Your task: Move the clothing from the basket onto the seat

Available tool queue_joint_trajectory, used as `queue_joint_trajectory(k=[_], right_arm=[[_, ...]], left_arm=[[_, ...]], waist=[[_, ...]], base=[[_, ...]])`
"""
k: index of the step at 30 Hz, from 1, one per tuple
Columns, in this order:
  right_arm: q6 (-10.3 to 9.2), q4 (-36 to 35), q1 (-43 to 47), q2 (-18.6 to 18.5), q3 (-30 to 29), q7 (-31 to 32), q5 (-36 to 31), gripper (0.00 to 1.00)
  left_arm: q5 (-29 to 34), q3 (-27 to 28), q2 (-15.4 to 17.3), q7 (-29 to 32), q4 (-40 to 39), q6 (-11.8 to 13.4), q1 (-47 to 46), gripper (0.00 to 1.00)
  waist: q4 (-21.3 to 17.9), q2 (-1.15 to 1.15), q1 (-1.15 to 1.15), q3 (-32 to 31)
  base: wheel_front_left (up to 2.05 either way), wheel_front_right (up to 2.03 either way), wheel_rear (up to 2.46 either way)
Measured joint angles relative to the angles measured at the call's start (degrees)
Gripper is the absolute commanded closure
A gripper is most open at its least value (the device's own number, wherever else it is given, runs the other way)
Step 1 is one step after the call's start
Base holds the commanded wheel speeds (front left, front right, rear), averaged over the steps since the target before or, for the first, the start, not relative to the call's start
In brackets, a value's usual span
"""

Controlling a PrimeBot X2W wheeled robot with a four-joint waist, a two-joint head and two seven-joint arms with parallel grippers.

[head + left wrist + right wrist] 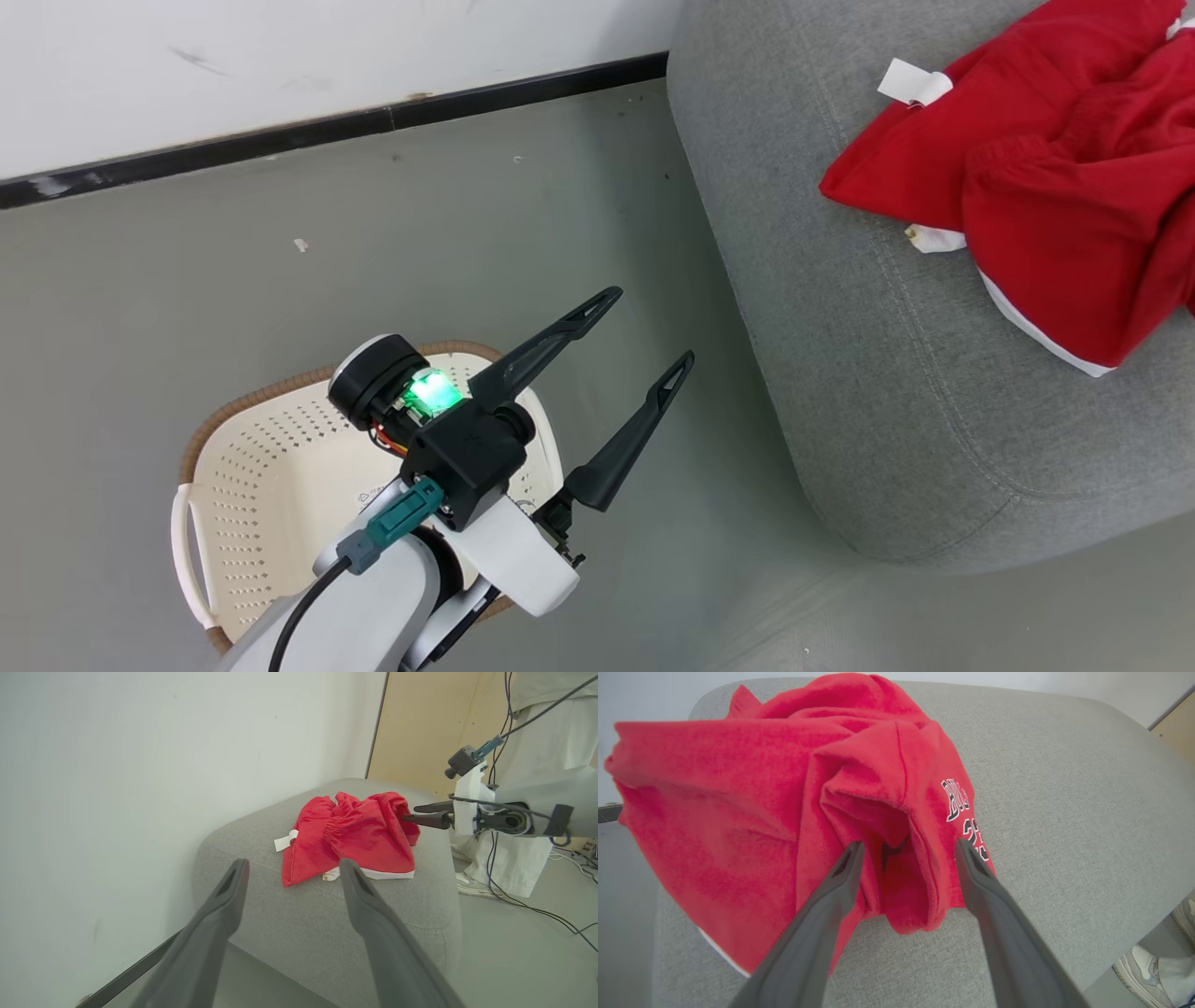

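In the head view you see the left gripper [651,325] at the centre of the frame, its jaws spread wide. It hangs over the floor [373,233] and the right edge of the basket [271,485], which stands at the lower left. The seat [887,373] takes the right side. The clothing [1055,187] lies crumpled on it at the upper right, with a white tag [910,84] sticking out at its left.

In the left wrist view your own jaws rise apart from the bottom edge, well short of the red heap in mid-frame. The right gripper [410,813] comes in from the right, its tips touching the heap's right edge. A person's shoe [472,884] shows behind it.

In the right wrist view the right jaws stand apart, one on each side of a fold of the red fabric, not clamped on it. Black-and-white lettering [962,812] sits beside the right finger.
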Motion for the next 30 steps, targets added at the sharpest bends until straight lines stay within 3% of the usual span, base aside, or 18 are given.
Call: queue_joint_trajectory(k=[10, 21, 30], right_arm=[[0.00, -6.87, 4.09, -0.09, 3.74, -0.56, 2.80, 0.00], [0.00, -13.17, 6.08, -0.31, 6.54, -1.04, 3.88, 0.00], [0.00, -17.52, 6.06, -0.33, 7.49, -1.07, 4.30, 0.00]], left_arm=[[-1.65, 2.26, 0.19, -1.08, 1.86, 0.18, 0.36, 0.00], [-3.56, 6.42, 0.34, -2.14, 3.66, 3.31, 4.01, 0.00], [-4.98, 9.99, 0.32, -4.21, 4.58, 6.22, 6.21, 0.00]], waist=[[-3.27, 0.00, 0.00, -1.87], [-5.72, 0.00, 0.00, -4.40], [-4.83, 0.00, 0.00, -6.51]], base=[[0.00, 0.00, 0.00], [0.00, 0.00, 0.00], [0.00, 0.00, 0.00]])
